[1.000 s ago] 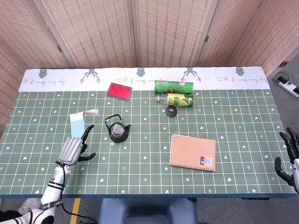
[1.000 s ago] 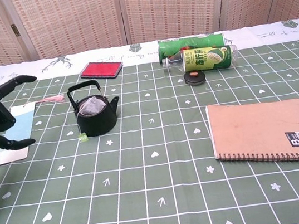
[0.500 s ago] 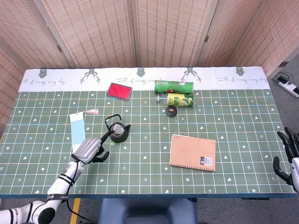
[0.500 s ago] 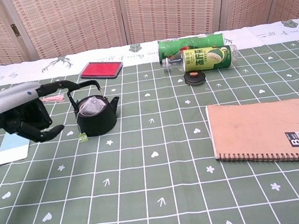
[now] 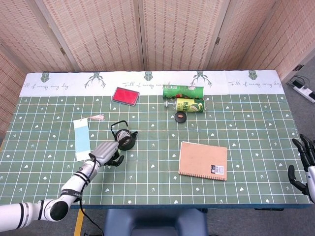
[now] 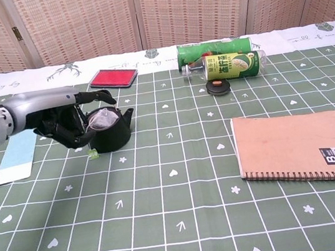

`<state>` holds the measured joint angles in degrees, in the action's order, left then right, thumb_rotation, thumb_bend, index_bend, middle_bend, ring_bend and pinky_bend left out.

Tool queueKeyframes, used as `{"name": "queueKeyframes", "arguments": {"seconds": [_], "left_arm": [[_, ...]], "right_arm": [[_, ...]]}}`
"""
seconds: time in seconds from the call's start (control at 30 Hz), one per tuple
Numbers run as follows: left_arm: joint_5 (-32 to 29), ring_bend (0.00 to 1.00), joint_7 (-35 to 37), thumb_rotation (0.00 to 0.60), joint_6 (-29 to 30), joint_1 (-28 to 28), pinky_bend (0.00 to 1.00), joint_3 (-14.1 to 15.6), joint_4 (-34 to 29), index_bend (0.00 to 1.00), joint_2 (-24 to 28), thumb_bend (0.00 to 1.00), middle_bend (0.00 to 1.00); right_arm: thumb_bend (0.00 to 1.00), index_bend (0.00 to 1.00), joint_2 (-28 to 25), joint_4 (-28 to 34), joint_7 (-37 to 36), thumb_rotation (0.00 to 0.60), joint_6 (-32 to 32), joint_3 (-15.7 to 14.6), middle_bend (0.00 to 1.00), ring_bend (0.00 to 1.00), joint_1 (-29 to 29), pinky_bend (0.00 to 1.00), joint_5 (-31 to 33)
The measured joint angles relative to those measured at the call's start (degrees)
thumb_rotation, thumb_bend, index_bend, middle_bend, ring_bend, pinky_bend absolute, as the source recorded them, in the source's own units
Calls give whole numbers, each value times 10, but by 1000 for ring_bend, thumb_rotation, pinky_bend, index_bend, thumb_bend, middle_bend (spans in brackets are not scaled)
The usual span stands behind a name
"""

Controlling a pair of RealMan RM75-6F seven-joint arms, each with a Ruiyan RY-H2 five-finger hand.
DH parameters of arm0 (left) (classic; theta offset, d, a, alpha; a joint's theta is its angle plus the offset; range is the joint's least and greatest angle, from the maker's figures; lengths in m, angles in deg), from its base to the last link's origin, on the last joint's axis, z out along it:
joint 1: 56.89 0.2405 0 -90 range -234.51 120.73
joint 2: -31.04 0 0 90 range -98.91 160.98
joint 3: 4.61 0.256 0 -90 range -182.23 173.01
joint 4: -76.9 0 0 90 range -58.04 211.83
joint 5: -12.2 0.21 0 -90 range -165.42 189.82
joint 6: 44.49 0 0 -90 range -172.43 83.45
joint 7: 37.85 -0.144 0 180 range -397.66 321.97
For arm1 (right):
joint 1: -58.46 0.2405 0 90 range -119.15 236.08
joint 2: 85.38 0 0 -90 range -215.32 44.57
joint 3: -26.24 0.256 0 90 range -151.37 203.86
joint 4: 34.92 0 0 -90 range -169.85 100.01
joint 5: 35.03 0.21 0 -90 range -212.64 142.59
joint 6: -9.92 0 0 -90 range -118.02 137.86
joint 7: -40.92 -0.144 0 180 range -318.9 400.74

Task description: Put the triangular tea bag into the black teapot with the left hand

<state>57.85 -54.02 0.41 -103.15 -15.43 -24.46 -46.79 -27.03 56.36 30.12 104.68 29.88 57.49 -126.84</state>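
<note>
Left hand (image 6: 65, 118) hovers at the black cast-iron teapot's (image 6: 109, 129) 9 o'clock, fingers partly curled, holding nothing. White mesh triangular tea bag (image 6: 102, 118) sits inside; green tag (image 6: 93, 153) outside. Likely light, soft; pinch string.

Tablecloth (image 5: 157, 162): green, white grid, white heart and arrow motifs. Teapot (image 6: 110, 131): black. Notebook (image 5: 203, 161): tan. Case (image 5: 125, 96) behind teapot: red. Can (image 5: 183, 91): green. Bookmark (image 5: 81, 139): pale blue.
</note>
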Motion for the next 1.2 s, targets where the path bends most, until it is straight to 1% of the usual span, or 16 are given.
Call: {"name": "queueKeyframes", "arguments": {"seconds": [0.2, 0.37, 0.47, 0.53, 0.73, 1.2], "left_arm": [[-53, 1000, -20, 600, -6, -33, 1000, 8, 29, 78, -7, 539, 1000], [-67, 1000, -17, 600, 2, -37, 1000, 13, 38, 90, 5, 539, 1000], [-73, 1000, -18, 600, 2, -38, 1000, 22, 41, 106, 11, 539, 1000], [-73, 1000, -20, 600, 4, -38, 1000, 29, 39, 109, 12, 539, 1000], [-50, 1000, -16, 600, 13, -35, 1000, 39, 38, 113, 5, 539, 1000], [-15, 1000, 3, 600, 19, -30, 1000, 46, 70, 129, -20, 539, 1000]], "right_arm": [[622, 0, -1, 0, -3, 600, 2, 1, 0, 26, -1, 0, 1], [622, 0, -2, -2, -8, 600, 8, 2, 0, 27, -4, 0, 3], [621, 0, -2, -3, -8, 600, 6, 2, 0, 27, -3, 0, 3], [622, 0, -1, -2, -5, 600, 4, 1, 0, 26, -2, 0, 2], [622, 0, -1, 0, -2, 600, 8, 0, 0, 25, -3, 0, -1], [622, 0, 0, -1, -1, 600, 3, 2, 0, 26, -1, 0, 3]]}}
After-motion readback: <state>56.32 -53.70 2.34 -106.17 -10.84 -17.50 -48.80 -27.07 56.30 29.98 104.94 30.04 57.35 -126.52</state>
